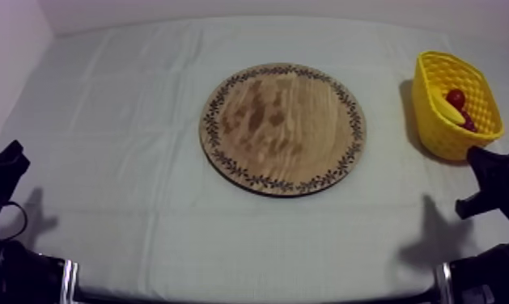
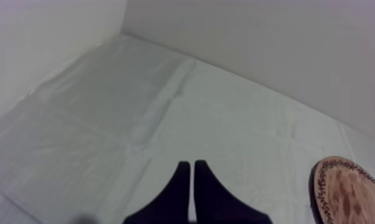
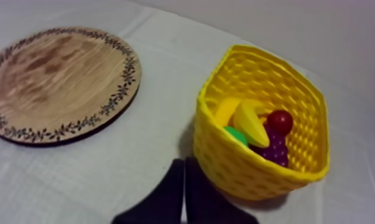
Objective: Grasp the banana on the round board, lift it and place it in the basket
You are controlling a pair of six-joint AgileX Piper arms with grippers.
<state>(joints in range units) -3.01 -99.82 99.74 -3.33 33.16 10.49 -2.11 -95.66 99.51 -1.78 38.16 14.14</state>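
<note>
The round wooden board (image 1: 282, 128) lies bare at the table's middle, with nothing on it. The banana (image 1: 445, 109) rests inside the yellow basket (image 1: 435, 133) at the right, beside a small red fruit (image 1: 455, 98). Over the basket (image 3: 255, 173) in the right wrist view I see the banana (image 3: 249, 122), the red fruit (image 3: 279, 121), grapes (image 3: 276, 149) and a green fruit (image 3: 236, 134). My right gripper (image 3: 183, 162) is shut on nothing, just short of the basket's near wall. My left gripper (image 2: 192, 164) is shut over bare cloth, low at the left (image 1: 10, 155).
The board (image 3: 58, 83) sits left of the basket with a strip of cloth between them. Its rim (image 2: 347, 190) lies off to the side of my left gripper. A pale wall borders the table at the back and left. My right arm (image 1: 492, 174) rests below the basket.
</note>
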